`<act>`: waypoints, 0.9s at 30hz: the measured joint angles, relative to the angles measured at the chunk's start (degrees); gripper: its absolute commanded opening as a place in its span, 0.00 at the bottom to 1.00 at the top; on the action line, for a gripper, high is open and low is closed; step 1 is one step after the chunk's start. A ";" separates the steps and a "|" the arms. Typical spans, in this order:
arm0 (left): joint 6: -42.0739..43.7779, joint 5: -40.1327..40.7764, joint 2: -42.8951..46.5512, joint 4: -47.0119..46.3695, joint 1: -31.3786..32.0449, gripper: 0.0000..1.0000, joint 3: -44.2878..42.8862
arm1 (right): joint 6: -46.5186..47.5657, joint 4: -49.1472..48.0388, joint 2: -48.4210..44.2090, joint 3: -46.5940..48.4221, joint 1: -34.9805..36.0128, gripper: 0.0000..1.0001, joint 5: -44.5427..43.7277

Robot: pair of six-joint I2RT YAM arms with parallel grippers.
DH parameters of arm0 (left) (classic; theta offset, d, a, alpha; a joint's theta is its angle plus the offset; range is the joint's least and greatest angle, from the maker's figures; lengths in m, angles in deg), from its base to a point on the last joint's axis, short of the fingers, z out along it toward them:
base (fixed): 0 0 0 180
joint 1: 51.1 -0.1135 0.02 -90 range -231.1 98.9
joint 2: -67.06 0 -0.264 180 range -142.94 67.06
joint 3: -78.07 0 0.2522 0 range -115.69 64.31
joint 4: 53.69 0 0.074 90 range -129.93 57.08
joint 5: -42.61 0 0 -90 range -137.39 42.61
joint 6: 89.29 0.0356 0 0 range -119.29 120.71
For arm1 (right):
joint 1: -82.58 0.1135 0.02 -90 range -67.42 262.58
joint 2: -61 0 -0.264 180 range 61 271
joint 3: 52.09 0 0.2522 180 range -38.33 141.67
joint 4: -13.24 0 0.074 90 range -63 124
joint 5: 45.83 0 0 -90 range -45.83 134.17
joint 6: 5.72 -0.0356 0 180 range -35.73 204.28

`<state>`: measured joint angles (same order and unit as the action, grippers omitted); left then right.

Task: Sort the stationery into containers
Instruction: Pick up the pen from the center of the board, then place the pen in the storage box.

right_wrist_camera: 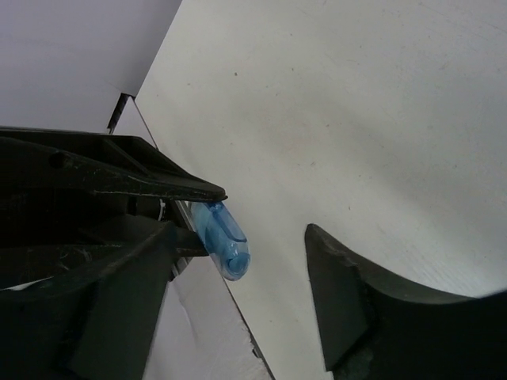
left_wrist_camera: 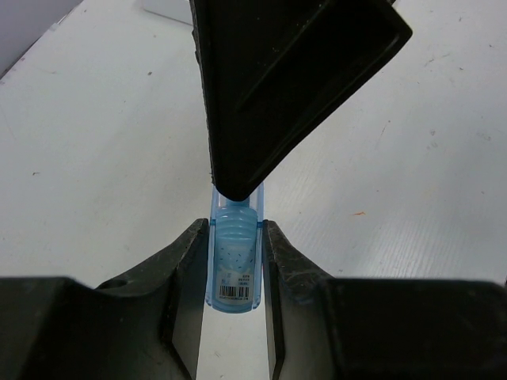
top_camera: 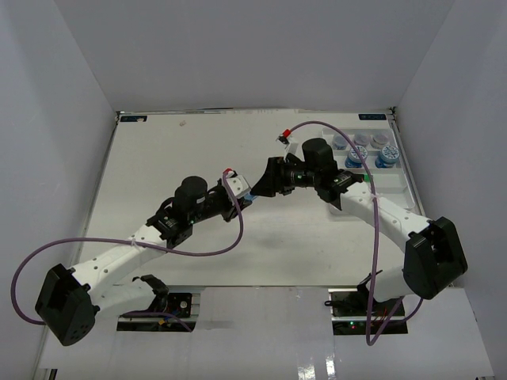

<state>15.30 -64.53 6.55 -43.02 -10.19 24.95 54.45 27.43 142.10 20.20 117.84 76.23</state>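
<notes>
A translucent blue highlighter [top_camera: 253,195] [left_wrist_camera: 234,252] is held above the white table, and my left gripper [top_camera: 244,197] [left_wrist_camera: 235,237] is shut on its barrel. Its rounded cap end [right_wrist_camera: 226,240] sticks out past the left fingers. My right gripper [top_camera: 266,183] [right_wrist_camera: 242,233] faces it from the right, open, one finger on each side of the cap and a clear gap to the right finger [right_wrist_camera: 356,301]. One right finger [left_wrist_camera: 277,87] looms over the highlighter in the left wrist view. The white tray [top_camera: 390,187] lies at the far right.
Several small round jars, blue-patterned [top_camera: 387,155] and grey-lidded [top_camera: 360,140], stand in the tray's far sections. Purple cables [top_camera: 230,237] loop off both arms. White walls enclose the table on three sides.
</notes>
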 measured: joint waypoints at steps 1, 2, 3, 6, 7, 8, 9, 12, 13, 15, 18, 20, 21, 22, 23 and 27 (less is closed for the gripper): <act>0.00 -0.04 0.02 -0.17 0.00 0.28 0.15 | 0.09 -0.13 0.00 0.02 0.07 0.60 0.22; 0.00 -0.09 0.02 -0.31 0.00 0.28 0.31 | -0.13 -0.22 0.00 0.02 0.07 0.55 0.61; 0.00 -0.13 0.02 -0.33 0.00 0.29 0.37 | -0.39 -0.26 0.02 0.02 0.07 0.53 0.98; -0.02 -0.28 0.00 -0.76 0.00 0.30 0.44 | -0.92 -0.98 0.09 0.02 0.11 0.47 2.27; -0.04 -0.31 0.02 -1.11 0.00 0.30 0.52 | -1.09 -1.14 0.17 0.02 0.11 0.45 2.64; -0.04 -0.33 0.02 -1.33 0.00 0.31 0.55 | -1.16 -1.38 0.31 0.02 0.11 0.40 2.89; -0.07 -0.31 0.02 -1.66 0.00 0.31 0.59 | -1.14 -1.55 0.46 0.02 0.11 0.37 2.99; -0.20 -0.28 0.20 -2.40 0.00 0.33 1.05 | -1.22 -1.62 0.92 0.02 0.11 0.26 3.39; -0.28 -0.31 0.26 -2.67 0.00 0.34 1.42 | -1.27 -1.70 0.94 0.04 0.11 0.23 3.74; -0.44 -0.28 0.33 -2.97 0.04 0.38 1.86 | -1.31 -1.86 0.94 0.07 0.11 0.16 4.17; -0.70 -0.26 0.50 -3.50 0.11 0.47 2.40 | -1.18 -1.77 0.94 0.09 0.24 0.09 4.15; -0.87 -0.22 0.52 -3.61 0.09 0.59 2.40 | -0.76 -1.79 0.92 0.09 0.24 0.08 3.89; -1.18 -0.15 0.57 -3.65 0.11 0.71 2.40 | -0.52 -1.77 0.92 0.07 0.07 0.08 3.76; -1.05 -0.04 0.61 -3.63 0.11 0.76 2.40 | -0.31 -1.77 0.92 -0.02 -0.22 0.08 3.63; -1.49 0.22 0.63 -3.65 0.11 0.81 2.40 | 0.00 -1.84 0.79 -0.28 -0.81 0.08 3.67; -2.54 1.81 0.72 -3.85 0.11 0.98 2.43 | 1.44 -0.46 -1.27 -2.71 -5.99 0.08 2.93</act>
<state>12.77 -62.72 7.27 -46.86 -10.09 27.38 55.89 26.97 140.83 17.49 111.86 79.16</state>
